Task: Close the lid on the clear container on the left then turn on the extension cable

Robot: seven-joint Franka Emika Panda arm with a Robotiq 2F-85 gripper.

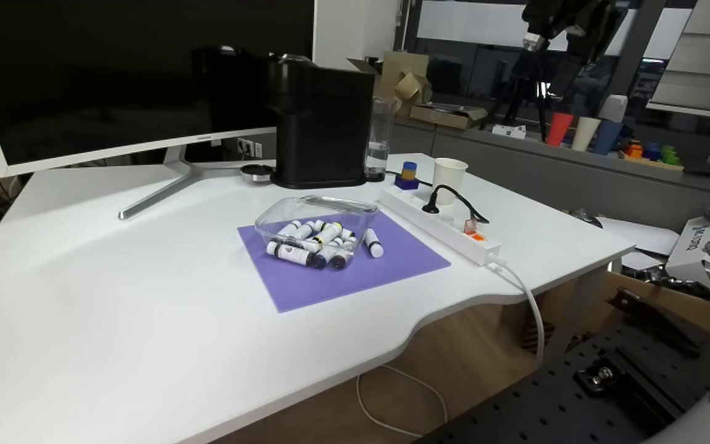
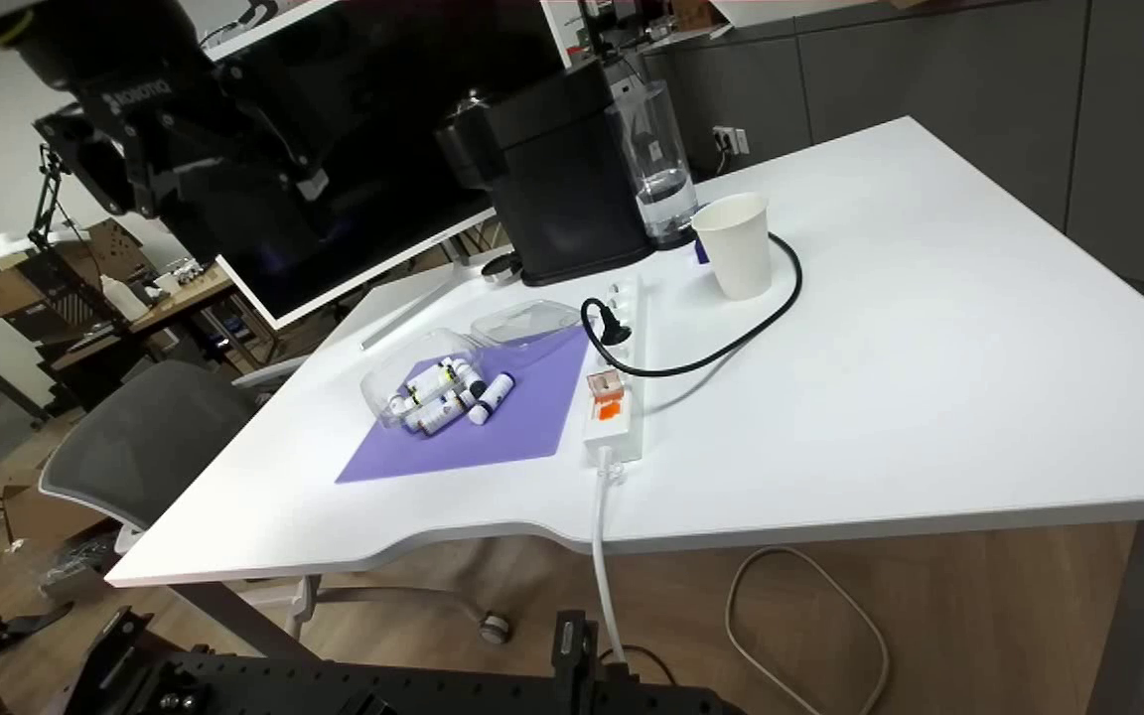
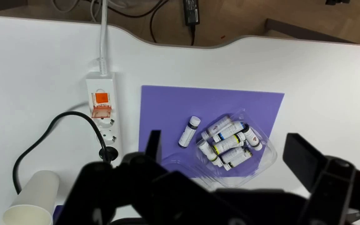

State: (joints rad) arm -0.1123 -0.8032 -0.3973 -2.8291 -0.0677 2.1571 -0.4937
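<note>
The clear container (image 3: pixel 266 159) rests on a purple mat with several white-labelled vials inside. Its clear lid (image 2: pixel 530 320) lies folded back beside it, apparently joined along one edge; in the wrist view a finger partly covers the lid (image 3: pixel 177 164). A white extension cable (image 3: pixel 100 83) runs alongside the mat, its orange switch (image 3: pixel 102 97) exposed under a raised reddish flap (image 3: pixel 102 112). My gripper (image 3: pixel 224 147) hangs well above the table, open, nothing between its fingers. An exterior view has the gripper (image 2: pixel 214 189) high at the upper left, apart from everything on the table.
A loose vial (image 3: pixel 188 132) lies on the purple mat (image 3: pixel 170 103) outside the container. A black plug (image 3: pixel 109 153) with its cord sits in the strip, near a paper cup (image 2: pixel 736 248). Behind stand a black machine (image 1: pixel 324 123) and a large monitor (image 1: pixel 114 74).
</note>
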